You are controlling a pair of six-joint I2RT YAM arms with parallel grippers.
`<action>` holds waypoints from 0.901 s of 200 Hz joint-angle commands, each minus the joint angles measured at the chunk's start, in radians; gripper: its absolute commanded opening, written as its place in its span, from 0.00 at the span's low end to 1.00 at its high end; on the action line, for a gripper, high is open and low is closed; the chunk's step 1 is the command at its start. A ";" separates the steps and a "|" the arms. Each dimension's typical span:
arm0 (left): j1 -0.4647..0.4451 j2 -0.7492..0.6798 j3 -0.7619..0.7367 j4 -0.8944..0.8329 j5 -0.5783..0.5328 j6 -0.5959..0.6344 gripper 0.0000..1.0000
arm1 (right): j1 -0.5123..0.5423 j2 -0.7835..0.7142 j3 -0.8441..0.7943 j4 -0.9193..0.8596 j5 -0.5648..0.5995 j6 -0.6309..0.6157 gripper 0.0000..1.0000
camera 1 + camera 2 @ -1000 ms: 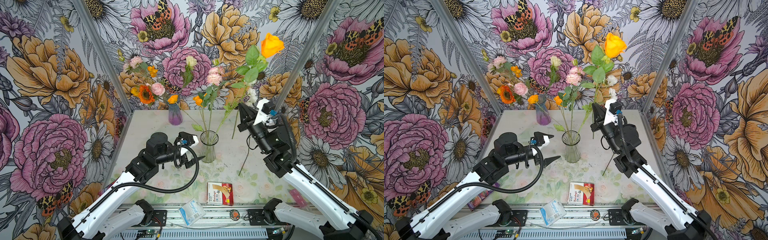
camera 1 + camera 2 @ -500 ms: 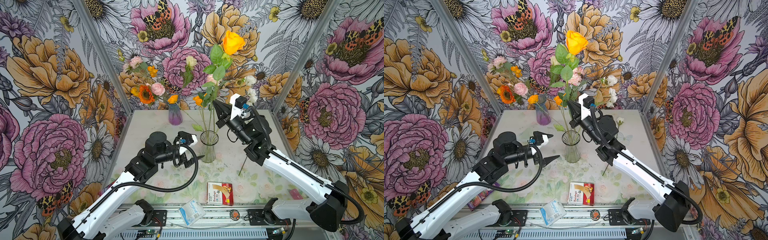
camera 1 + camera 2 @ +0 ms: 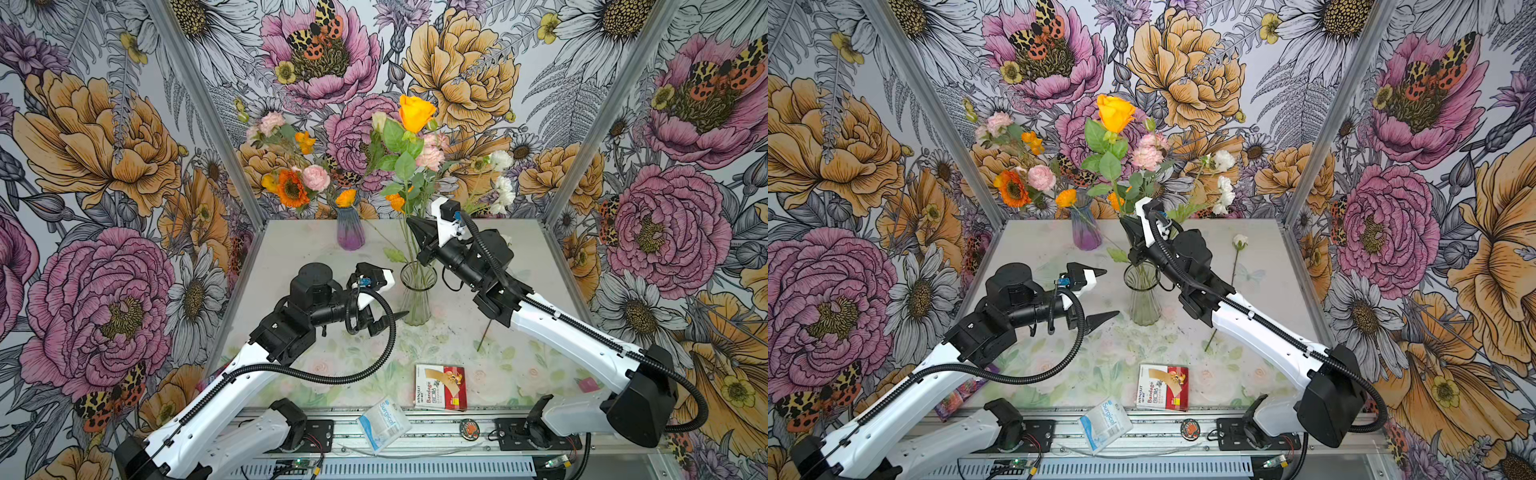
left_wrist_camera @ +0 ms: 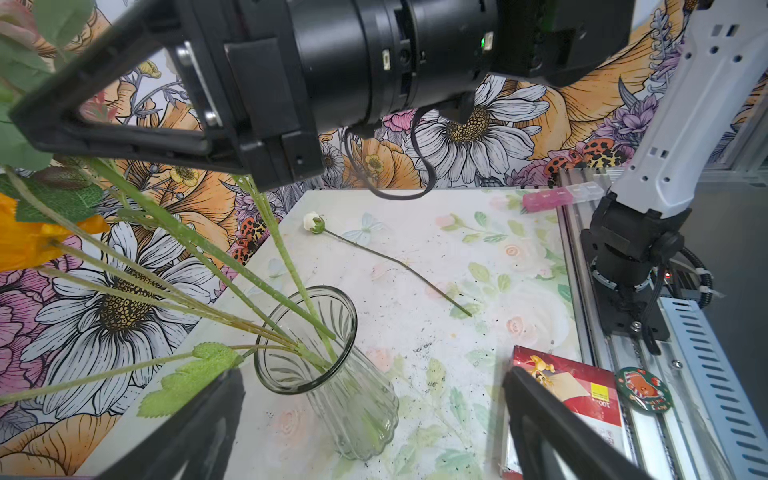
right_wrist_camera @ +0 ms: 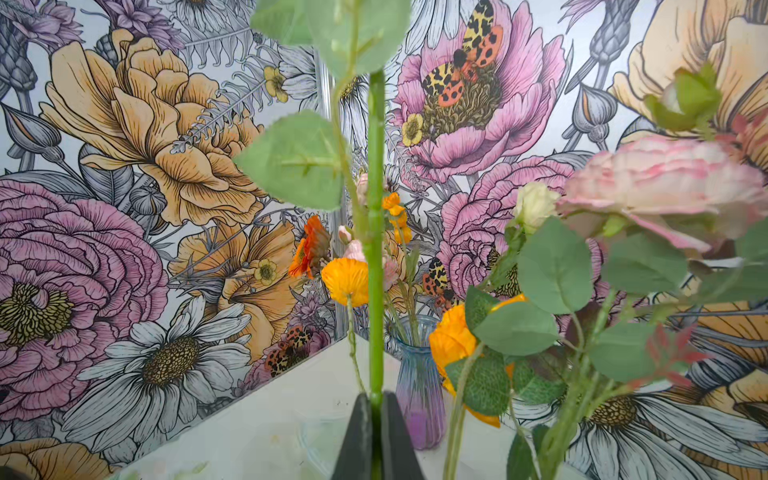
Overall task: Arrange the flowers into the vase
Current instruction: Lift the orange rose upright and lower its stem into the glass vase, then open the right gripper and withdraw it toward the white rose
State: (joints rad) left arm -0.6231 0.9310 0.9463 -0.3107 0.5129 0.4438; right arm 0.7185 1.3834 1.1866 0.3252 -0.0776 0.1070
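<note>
**Fingers [image 5: 357,432] of the right gripper [image 5: 376,405] pinch the orange rose [image 3: 415,112] over the clear vase [image 3: 1144,307]**

Pressed together on the bare green stem [image 5: 376,249], the right fingers hold the rose upright. Its head stands high above them. Its lower end appears to reach into the vase mouth just below them, among stems already standing there. The left gripper [image 3: 1106,294] hangs beside the vase, fingers spread wide and holding nothing. One white bud [image 4: 313,222] lies flat on the table [image 4: 415,249], below and well apart from the right fingers.

The rose looks light but top-heavy, with a stiff, rather slick plastic stem. The bare stretch under the leaves [image 5: 291,162] seems the right place to hold it.

Only the right wrist view shows the pinch itself. The left wrist view shows the vase mouth and the whole bud, which the right arm [image 3: 561,332] largely covers in one top view.
</note>
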 commanded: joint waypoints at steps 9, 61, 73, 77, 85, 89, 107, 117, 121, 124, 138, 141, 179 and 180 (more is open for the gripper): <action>0.011 0.003 0.022 -0.003 0.033 -0.018 0.99 | 0.017 0.023 0.006 0.000 -0.067 -0.031 0.00; 0.012 0.000 0.021 -0.002 0.032 -0.018 0.99 | 0.023 0.049 -0.109 0.095 -0.126 -0.134 0.00; 0.014 -0.002 0.022 -0.002 0.033 -0.018 0.99 | 0.023 0.058 -0.116 0.083 -0.160 -0.164 0.00; 0.015 -0.002 0.022 -0.002 0.033 -0.018 0.99 | 0.023 0.061 -0.117 0.079 -0.172 -0.173 0.00; 0.019 -0.004 0.022 -0.003 0.037 -0.018 0.99 | 0.022 0.068 -0.120 0.073 -0.190 -0.186 0.00; 0.022 -0.003 0.022 -0.002 0.039 -0.019 0.99 | 0.023 0.070 -0.123 0.072 -0.198 -0.192 0.00; 0.038 -0.009 0.025 -0.002 0.051 -0.021 0.99 | 0.023 0.083 -0.138 0.089 -0.211 -0.207 0.00; 0.047 -0.011 0.025 -0.002 0.055 -0.021 0.99 | 0.022 0.088 -0.143 0.090 -0.214 -0.216 0.00; 0.050 -0.011 0.025 -0.002 0.055 -0.021 0.99 | 0.022 0.090 -0.143 0.089 -0.215 -0.220 0.00; 0.052 -0.011 0.025 -0.002 0.056 -0.022 0.99 | 0.022 0.092 -0.145 0.088 -0.215 -0.223 0.00; 0.059 -0.011 0.025 -0.002 0.056 -0.023 0.99 | 0.022 0.094 -0.150 0.083 -0.209 -0.233 0.01; 0.060 -0.011 0.025 -0.002 0.056 -0.023 0.99 | 0.022 0.094 -0.152 0.083 -0.207 -0.233 0.01; 0.060 -0.002 0.025 -0.002 0.063 -0.022 0.99 | 0.023 0.074 -0.205 0.091 -0.172 -0.238 0.08; 0.060 -0.002 0.025 -0.002 0.064 -0.024 0.99 | 0.023 0.073 -0.206 0.091 -0.171 -0.238 0.08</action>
State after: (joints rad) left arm -0.5716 0.9310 0.9485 -0.3107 0.5419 0.4435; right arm 0.7345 1.4689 1.0142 0.3885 -0.2630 -0.1081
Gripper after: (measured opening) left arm 0.987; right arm 0.070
